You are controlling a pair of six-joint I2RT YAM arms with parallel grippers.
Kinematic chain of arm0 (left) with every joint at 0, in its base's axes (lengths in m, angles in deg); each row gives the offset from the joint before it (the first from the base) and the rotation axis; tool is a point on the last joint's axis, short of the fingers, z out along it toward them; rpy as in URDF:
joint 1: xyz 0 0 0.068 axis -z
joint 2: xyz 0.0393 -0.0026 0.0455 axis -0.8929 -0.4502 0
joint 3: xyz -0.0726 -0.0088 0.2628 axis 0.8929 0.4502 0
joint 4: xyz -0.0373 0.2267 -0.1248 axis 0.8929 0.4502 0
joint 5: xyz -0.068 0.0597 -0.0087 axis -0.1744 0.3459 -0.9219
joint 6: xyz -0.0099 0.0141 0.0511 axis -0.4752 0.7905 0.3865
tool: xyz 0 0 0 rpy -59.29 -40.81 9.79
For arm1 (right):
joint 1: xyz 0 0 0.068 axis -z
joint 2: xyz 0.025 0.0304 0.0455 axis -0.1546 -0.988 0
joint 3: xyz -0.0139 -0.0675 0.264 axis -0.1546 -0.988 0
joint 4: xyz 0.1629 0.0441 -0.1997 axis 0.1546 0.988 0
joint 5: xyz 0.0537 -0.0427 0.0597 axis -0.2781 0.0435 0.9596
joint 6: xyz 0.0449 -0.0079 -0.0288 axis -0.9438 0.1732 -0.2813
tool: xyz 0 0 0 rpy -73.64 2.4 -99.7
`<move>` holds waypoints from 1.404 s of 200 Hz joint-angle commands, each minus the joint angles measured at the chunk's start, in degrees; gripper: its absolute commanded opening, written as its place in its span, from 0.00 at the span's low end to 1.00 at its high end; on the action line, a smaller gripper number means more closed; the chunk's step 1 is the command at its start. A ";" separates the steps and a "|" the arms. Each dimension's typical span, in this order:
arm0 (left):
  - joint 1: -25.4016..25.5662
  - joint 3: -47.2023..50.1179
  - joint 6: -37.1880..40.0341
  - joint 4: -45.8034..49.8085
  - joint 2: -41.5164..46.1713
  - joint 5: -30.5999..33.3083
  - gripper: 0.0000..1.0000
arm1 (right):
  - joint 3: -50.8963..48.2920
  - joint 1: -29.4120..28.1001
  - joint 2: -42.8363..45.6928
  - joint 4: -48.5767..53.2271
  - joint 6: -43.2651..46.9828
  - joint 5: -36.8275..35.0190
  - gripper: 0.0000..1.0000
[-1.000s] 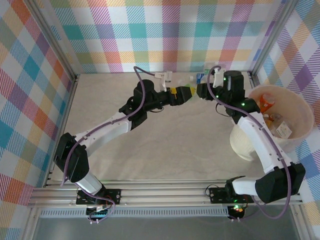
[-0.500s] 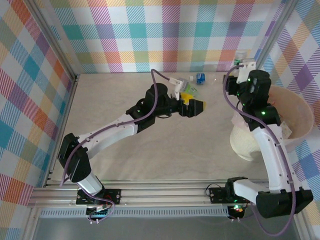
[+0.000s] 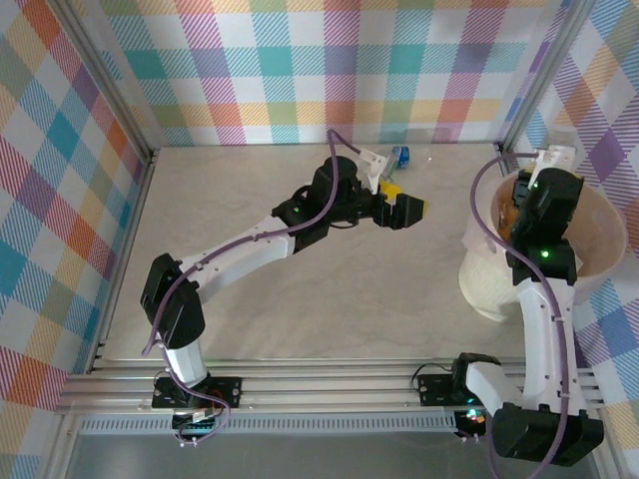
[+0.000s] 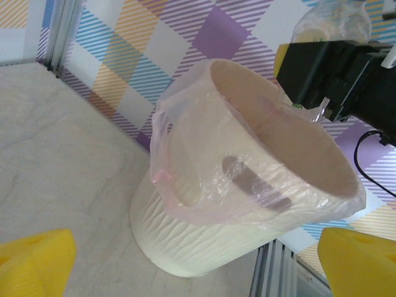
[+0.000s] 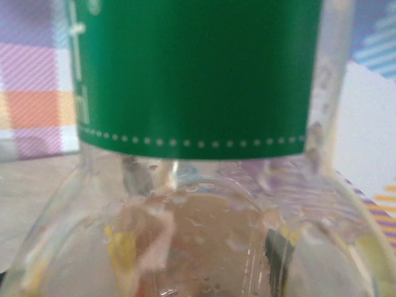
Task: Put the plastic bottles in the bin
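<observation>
green-label bottle point(image 5: 198, 74) over the bin point(image 4: 204, 241) blurred, cut off on every side, part of the bin's inside hidden under the right arm point(image 3: 544, 299), fingertips point(image 4: 34, 260) of the left end effector point(image 4: 198, 260) below the bin cut by the picture edge

The left arm point(image 3: 250, 244) stretches a long way from its base at the near edge, out toward the far middle. Its wrist points to the right. The left end effector point(image 3: 407, 210) has its yellow fingers point(image 4: 34, 260) spread wide, and there is nothing between them. The right arm point(image 3: 539, 309) stands tall, almost straight up from its base. The right end effector point(image 4: 291, 57) is high up, and it squeezes a clear bottle point(image 5: 198, 74) with a green label.
</observation>
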 commanded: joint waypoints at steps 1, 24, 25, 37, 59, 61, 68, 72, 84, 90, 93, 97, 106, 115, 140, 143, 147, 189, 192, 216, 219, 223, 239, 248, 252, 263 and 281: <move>0.68 -2.08 -0.97 1.42 -0.42 0.62 1.00 | -0.89 4.39 1.83 -1.46 -2.06 -4.14 0.50; 0.62 -2.66 -2.00 1.85 -0.77 1.39 1.00 | -2.59 8.75 2.29 -1.13 -4.07 -4.84 0.51; 0.63 -2.69 -2.04 1.85 -0.82 1.49 1.00 | -2.65 8.95 2.24 -1.11 -4.16 -4.82 0.51; 0.63 -3.18 -2.25 2.41 -1.13 1.57 1.00 | -2.83 10.45 2.21 -0.37 -5.62 -4.80 0.52; 0.63 -4.20 -2.16 3.79 -1.47 2.02 1.00 | -2.88 12.21 1.98 1.49 -8.22 -4.79 0.62; 0.67 -4.28 -2.10 3.89 -1.47 2.04 1.00 | -2.88 12.34 1.97 1.62 -9.18 -4.79 0.63; 0.64 -4.47 -2.23 4.11 -1.56 2.22 1.00 | -2.67 12.58 1.73 2.27 -10.33 -4.79 0.69; 0.63 -4.47 -2.25 4.12 -1.58 2.37 1.00 | -2.43 12.71 1.56 2.73 -10.57 -4.79 0.73; 0.64 -4.48 -2.40 4.10 -1.65 2.72 1.00 | -1.72 12.74 1.15 3.96 -10.60 -4.48 0.81; 0.64 -4.50 -2.44 3.94 -1.73 2.92 1.00 | -1.37 12.74 1.10 4.33 -10.64 -4.08 0.86; 0.64 -4.56 -2.55 3.93 -1.74 3.05 1.00 | -1.24 12.74 1.09 4.62 -10.60 -3.90 0.87; 0.63 -4.54 -2.59 3.93 -1.82 3.17 1.00 | -1.09 12.74 1.06 4.90 -10.69 -3.53 0.90; 0.65 -4.75 -2.68 4.01 -1.99 3.32 1.00 | -0.65 12.74 1.06 5.61 -10.95 -2.83 0.93; 0.63 -4.95 -2.69 4.20 -2.15 3.39 1.00 | -0.29 12.74 1.05 6.22 -11.23 -2.10 0.95; 0.63 -5.70 -2.43 5.05 -2.59 3.88 1.00 | 0.26 12.78 1.10 7.29 -12.27 1.33 0.97; 0.65 -5.78 -2.43 5.13 -2.62 3.94 1.00 | 0.35 12.75 1.10 7.50 -12.38 1.85 0.97; 0.63 -5.82 -2.44 5.23 -2.68 4.05 1.00 | 0.52 12.74 0.97 7.75 -12.63 2.69 0.97; 0.67 -5.95 -2.33 6.50 -2.79 5.42 1.00 | 3.28 12.71 -2.19 12.25 -14.89 5.84 1.00; 0.63 -5.97 -2.25 6.57 -2.80 5.47 1.00 | 3.50 12.74 -2.52 12.58 -15.08 5.59 1.00; 0.65 -5.88 -1.99 7.69 -2.70 6.46 1.00 | 5.05 12.93 -5.10 15.33 -16.14 6.56 1.00; 0.67 -5.88 -1.99 7.85 -2.70 6.59 1.00 | 5.34 12.96 -5.51 15.73 -16.34 6.74 1.00; 0.63 -5.88 -1.90 8.00 -2.66 6.81 1.00 | 5.61 12.92 -6.04 16.34 -16.64 6.89 1.00; 0.63 -5.80 -1.89 8.37 -2.71 7.28 1.00 | 6.73 12.92 -7.97 18.24 -17.39 6.98 1.00; 0.63 -5.82 -1.83 8.58 -2.60 7.62 1.00 | 7.09 12.92 -8.70 18.87 -17.70 7.20 1.00; 0.66 -5.74 -1.88 8.71 -2.62 7.80 1.00 | 7.26 12.92 -8.86 19.10 -17.86 7.40 1.00; 0.65 -5.71 -1.76 9.14 -2.54 8.63 1.00 | 7.44 12.92 -9.14 19.39 -18.13 8.15 1.00; 0.63 -5.56 -1.78 9.68 -2.45 9.99 1.00 | 7.58 12.91 -8.90 19.52 -18.48 9.88 1.00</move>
